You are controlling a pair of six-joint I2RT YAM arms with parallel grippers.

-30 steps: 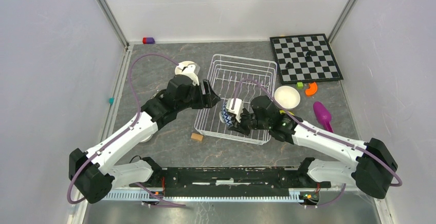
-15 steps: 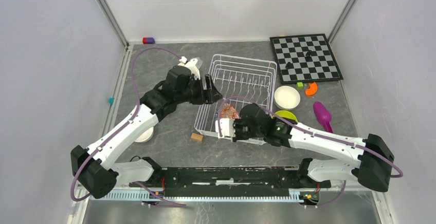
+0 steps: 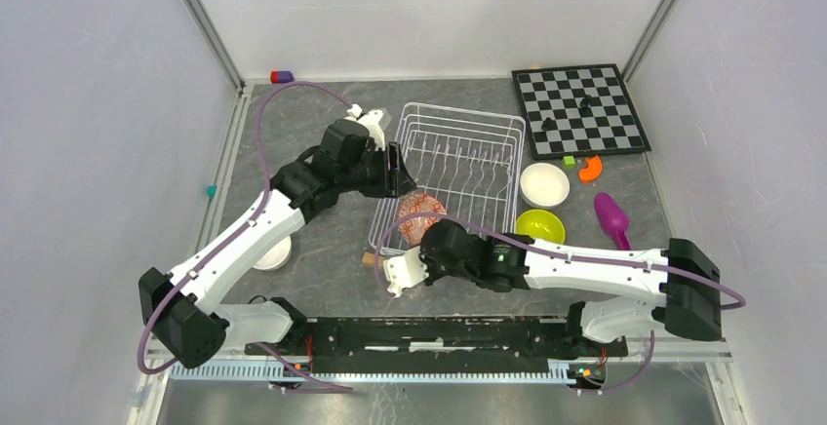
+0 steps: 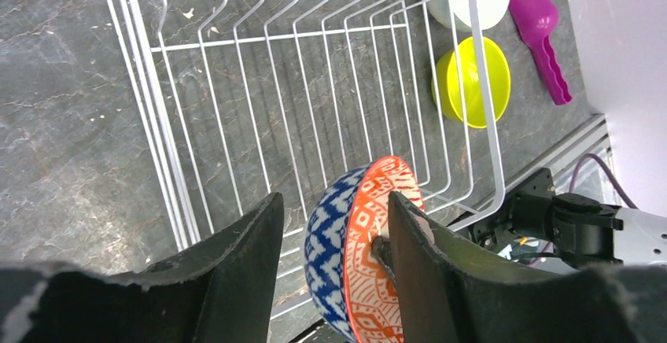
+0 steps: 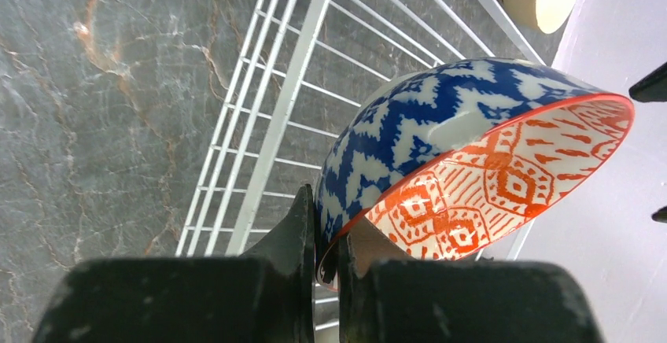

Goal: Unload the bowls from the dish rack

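one bowl is in hand, nearest you: your right gripper pinches the rim of the blue-and-white patterned bowl, orange inside, tipped on edge over the near left corner of the dish rack. it seems lifted above the wires, so the placing step isn't done yet. what's left is bringing it into the rack and standing it on edge in the slots. a thin rim grip on a tilted bowl could slip, so go gently, and mind the small wooden block lying just outside that corner.

just beyond, your left gripper hangs above the rack's left side with its fingers spread and the patterned bowl's rim showing between them, not yet gripped. no other bowl shows among the tines.

right of the rack sit the yellow-green bowl and, farther, a white bowl; a purple scoop lies beside them. the table is dark grey and marbled, and the chessboard fills its far right corner under plain pale walls.
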